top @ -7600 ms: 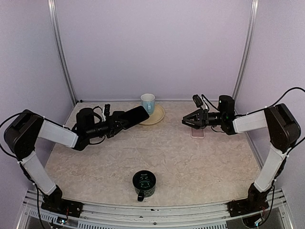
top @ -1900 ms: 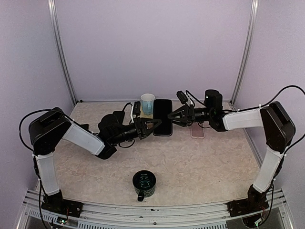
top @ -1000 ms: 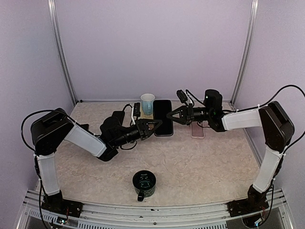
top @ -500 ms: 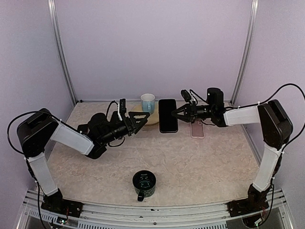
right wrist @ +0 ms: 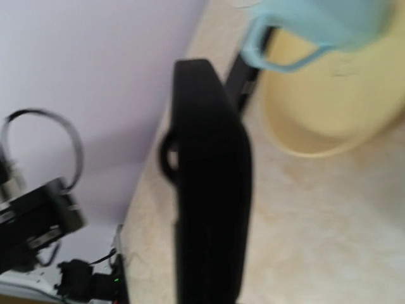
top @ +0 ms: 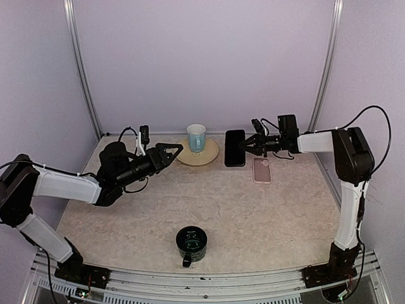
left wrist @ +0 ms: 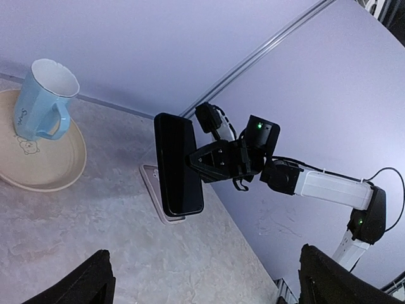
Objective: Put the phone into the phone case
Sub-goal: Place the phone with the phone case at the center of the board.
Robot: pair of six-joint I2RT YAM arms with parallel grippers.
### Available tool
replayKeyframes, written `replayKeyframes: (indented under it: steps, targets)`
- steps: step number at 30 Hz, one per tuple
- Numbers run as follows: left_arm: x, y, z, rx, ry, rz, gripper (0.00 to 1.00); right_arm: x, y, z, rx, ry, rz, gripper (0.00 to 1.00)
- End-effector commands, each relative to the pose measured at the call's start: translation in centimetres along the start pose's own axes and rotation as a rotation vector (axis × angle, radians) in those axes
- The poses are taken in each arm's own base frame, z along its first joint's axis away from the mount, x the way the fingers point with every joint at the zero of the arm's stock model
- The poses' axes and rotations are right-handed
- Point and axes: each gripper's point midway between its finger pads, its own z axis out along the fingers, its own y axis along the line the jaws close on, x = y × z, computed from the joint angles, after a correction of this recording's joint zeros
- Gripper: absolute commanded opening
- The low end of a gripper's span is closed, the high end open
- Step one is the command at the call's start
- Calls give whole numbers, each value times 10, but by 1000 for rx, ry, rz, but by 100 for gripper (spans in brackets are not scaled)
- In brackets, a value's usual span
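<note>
The black phone (top: 235, 147) hangs in the air at the back of the table, screen facing the left arm. My right gripper (top: 246, 147) is shut on its right side. In the right wrist view the phone (right wrist: 212, 190) fills the middle, blurred, and hides the fingers. The pink phone case (top: 262, 170) lies flat on the table just right of and below the phone. In the left wrist view the case (left wrist: 150, 185) peeks out behind the phone (left wrist: 179, 164). My left gripper (top: 174, 149) stands wide open and empty, well left of the phone.
A light blue cup (top: 197, 136) stands on a yellow plate (top: 212, 154) between the two grippers, close to the left fingertips. A dark mug (top: 191, 243) sits near the front edge. The back wall runs right behind the phone.
My left gripper has opened, let go of the phone and drawn back to the left. The right gripper has carried the phone to the right, toward the case.
</note>
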Motion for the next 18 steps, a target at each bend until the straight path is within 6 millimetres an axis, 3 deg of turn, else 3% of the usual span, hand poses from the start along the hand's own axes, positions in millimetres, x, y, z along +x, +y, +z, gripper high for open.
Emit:
replayKeyframes:
  steps: [1, 18]
  targets:
    - [-2, 20, -14, -134, -9, 63, 99, -8, -29, -3, 43, 0, 27, 0]
    - [1, 42, -22, -239, -14, 38, 99, -45, -122, -5, 155, 1, 164, 0]
